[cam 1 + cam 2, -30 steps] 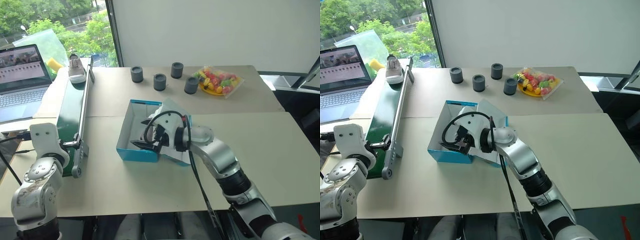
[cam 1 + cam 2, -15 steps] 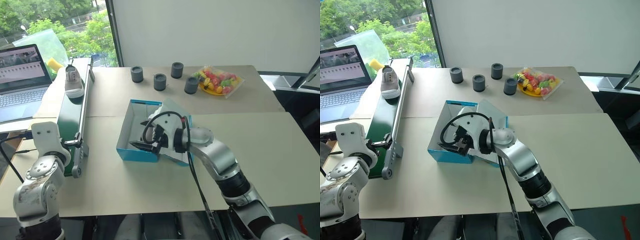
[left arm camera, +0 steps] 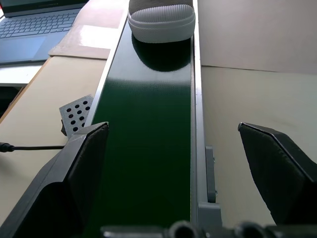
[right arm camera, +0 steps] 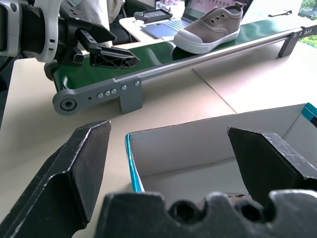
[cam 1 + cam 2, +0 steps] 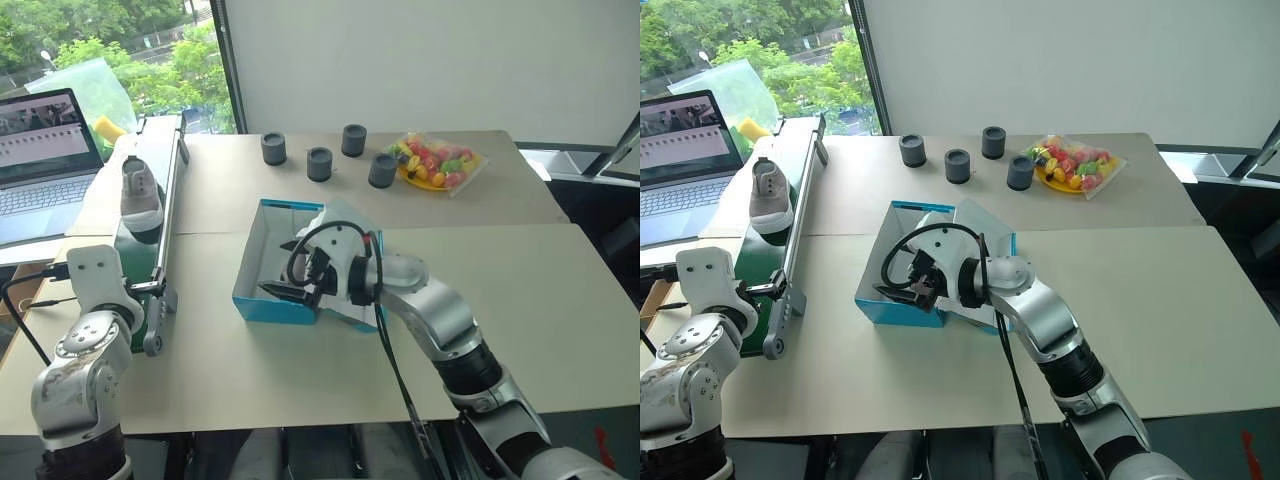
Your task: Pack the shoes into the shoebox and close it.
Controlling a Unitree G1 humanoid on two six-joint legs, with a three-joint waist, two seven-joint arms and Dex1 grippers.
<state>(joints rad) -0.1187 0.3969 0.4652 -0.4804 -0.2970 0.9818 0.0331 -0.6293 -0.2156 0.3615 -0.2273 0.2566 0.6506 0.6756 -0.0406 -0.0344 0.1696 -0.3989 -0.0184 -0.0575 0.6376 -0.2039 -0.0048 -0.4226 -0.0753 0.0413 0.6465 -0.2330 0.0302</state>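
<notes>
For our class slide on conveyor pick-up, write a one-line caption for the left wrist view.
Open left end effector waits at the end of the green conveyor belt, a grey shoe farther along it.

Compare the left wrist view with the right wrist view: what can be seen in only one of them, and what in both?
Only the left wrist view shows a perforated metal bracket and a black cable beside the belt.

Only the right wrist view shows the shoebox, open with its white inside, and the left end effector, open, at the conveyor's end.

Both show the grey shoe riding on the green conveyor belt, with the tan table around it, and the laptop keyboard.
</notes>
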